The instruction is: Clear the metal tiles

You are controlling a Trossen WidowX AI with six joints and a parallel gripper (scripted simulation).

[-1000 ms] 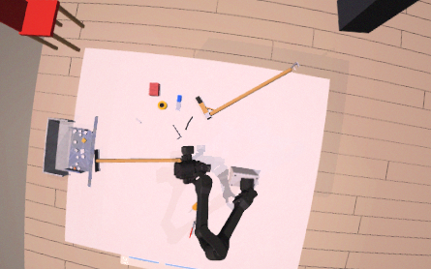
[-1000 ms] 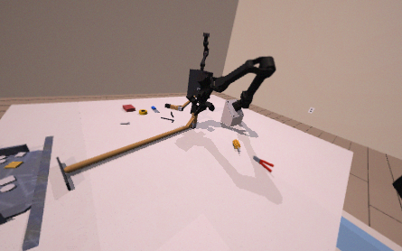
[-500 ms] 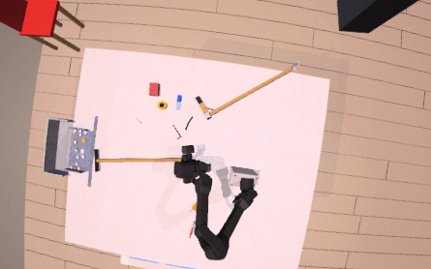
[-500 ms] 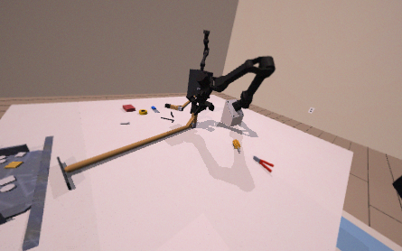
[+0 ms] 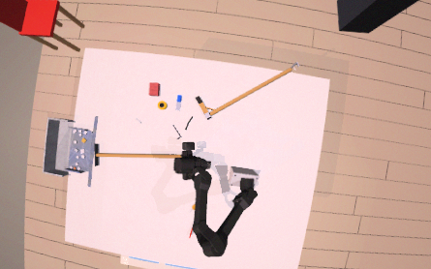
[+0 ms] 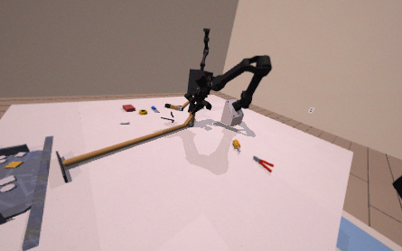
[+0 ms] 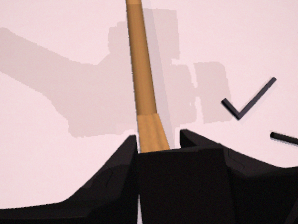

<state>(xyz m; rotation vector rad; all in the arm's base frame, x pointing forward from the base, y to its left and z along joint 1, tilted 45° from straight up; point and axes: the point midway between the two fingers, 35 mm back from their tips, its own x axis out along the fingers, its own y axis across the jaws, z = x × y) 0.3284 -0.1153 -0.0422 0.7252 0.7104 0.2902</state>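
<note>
Left of the arm in the top view, the bench plate (image 5: 88, 150) (image 6: 22, 199) bears the tiles (image 5: 83, 140) (image 6: 14, 164), with the catch box (image 5: 56, 145) on its far side. The long scraper (image 5: 136, 155) (image 6: 126, 143) (image 7: 141, 65) points at the plate, blade just beside its near edge, handle clamped in the pincer (image 5: 187, 156) (image 6: 191, 118) (image 7: 158, 139). Best lift gently, keeping the blade level to clear the plate's raised edge.

The pale table (image 5: 136, 213) (image 6: 194, 203) (image 7: 50, 170) carries a red block (image 5: 154, 89) (image 6: 128, 108) and pliers (image 5: 191, 231) (image 6: 264, 164).

workshop-like | robot arm (image 5: 201, 203) (image 6: 237, 74), pliers (image 6: 264, 164), hex keys (image 5: 176, 132) (image 6: 168, 119) (image 7: 245, 111) on table (image 5: 121, 208) (image 6: 181, 203) (image 7: 30, 170)
</note>
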